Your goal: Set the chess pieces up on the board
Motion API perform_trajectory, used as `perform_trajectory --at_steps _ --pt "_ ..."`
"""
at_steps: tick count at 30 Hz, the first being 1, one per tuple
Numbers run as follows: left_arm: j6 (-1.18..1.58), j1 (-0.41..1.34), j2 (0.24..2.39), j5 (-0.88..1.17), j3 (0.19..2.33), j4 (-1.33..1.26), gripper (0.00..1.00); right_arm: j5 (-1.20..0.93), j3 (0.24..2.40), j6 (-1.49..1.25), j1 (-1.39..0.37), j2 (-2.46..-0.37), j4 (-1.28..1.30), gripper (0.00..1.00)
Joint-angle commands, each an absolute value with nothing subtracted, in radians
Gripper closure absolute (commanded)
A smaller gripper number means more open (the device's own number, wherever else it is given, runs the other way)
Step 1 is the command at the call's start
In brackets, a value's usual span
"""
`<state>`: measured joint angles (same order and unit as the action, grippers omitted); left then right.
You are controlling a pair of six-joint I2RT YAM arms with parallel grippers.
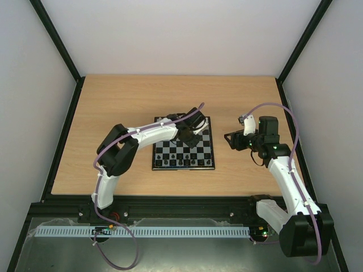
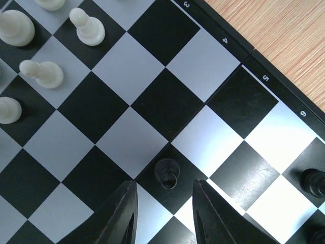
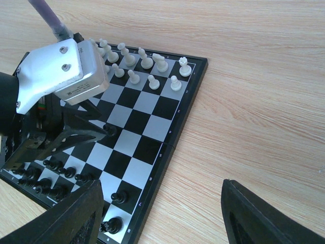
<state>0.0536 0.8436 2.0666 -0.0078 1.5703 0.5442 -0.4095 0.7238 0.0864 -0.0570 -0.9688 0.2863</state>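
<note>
The board [image 1: 182, 166] lies mid-table with chess pieces on it. White pieces [image 3: 147, 65] fill its far rows and black pieces [image 3: 60, 178] its near rows. My left gripper [image 2: 164, 183] hangs low over the board's middle, its fingers [image 2: 123, 213] apart. A lone black pawn [image 2: 166, 172] stands upright on a dark square just ahead of the tips, with a gap on both sides. In the right wrist view that pawn [image 3: 109, 130] sits at the left fingers' tip. My right gripper [image 3: 161, 185] hovers wide open and empty over the table beside the board's right edge.
Bare wooden table [image 1: 113, 102] surrounds the board. White pawns [image 2: 43, 73] stand at the upper left of the left wrist view, and another black piece [image 2: 312, 180] at its right edge. Black frame posts [image 1: 57, 39] and pale walls enclose the table.
</note>
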Motion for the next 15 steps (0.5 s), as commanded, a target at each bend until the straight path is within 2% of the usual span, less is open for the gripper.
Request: perform_trajectory --at_steps 1,15 --pt "0.055 0.842 2.09 0.012 1.594 0.553 0.68 -0.414 0.718 0.097 -0.053 -0.973 0.294 0.36" --pt "0.043 0.842 2.108 0.019 1.602 0.547 0.77 -0.414 0.718 0.098 -0.053 -0.976 0.295 0.36"
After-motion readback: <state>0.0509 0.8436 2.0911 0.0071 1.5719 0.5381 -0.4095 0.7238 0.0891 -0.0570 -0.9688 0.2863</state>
